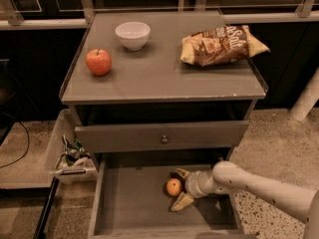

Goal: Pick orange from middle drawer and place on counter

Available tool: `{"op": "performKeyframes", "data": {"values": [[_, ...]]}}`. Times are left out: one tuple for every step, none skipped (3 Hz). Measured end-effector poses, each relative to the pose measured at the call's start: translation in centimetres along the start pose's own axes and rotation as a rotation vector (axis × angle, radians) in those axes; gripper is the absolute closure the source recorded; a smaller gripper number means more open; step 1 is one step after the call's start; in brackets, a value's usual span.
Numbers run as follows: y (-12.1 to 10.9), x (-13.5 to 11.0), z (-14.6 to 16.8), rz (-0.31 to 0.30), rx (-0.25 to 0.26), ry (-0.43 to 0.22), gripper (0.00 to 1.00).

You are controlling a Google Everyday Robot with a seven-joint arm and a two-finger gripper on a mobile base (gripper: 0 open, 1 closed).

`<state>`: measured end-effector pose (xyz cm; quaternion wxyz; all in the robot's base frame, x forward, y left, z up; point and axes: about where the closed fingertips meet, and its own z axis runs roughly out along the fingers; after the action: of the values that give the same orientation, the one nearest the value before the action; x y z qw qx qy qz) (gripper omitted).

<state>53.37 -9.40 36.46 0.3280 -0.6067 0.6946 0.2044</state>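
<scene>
The orange lies on the floor of the open middle drawer, right of its centre. My gripper reaches in from the right on a pale arm. Its two yellowish fingers are spread, one behind the orange and one in front, with the fruit between them at the tips. The counter is the grey cabinet top above the drawer.
On the counter stand a red apple at the left, a white bowl at the back and a chip bag at the right. A shut drawer front with a knob overhangs the open drawer. A white bin sits left of the cabinet.
</scene>
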Motion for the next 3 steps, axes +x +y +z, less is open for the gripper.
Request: {"op": "performKeyframes", "data": {"values": [[0.0,0.0,0.0,0.0,0.0,0.0,0.27],[0.0,0.0,0.01,0.0,0.0,0.0,0.5],[0.01,0.0,0.01,0.0,0.0,0.0,0.74]]}}
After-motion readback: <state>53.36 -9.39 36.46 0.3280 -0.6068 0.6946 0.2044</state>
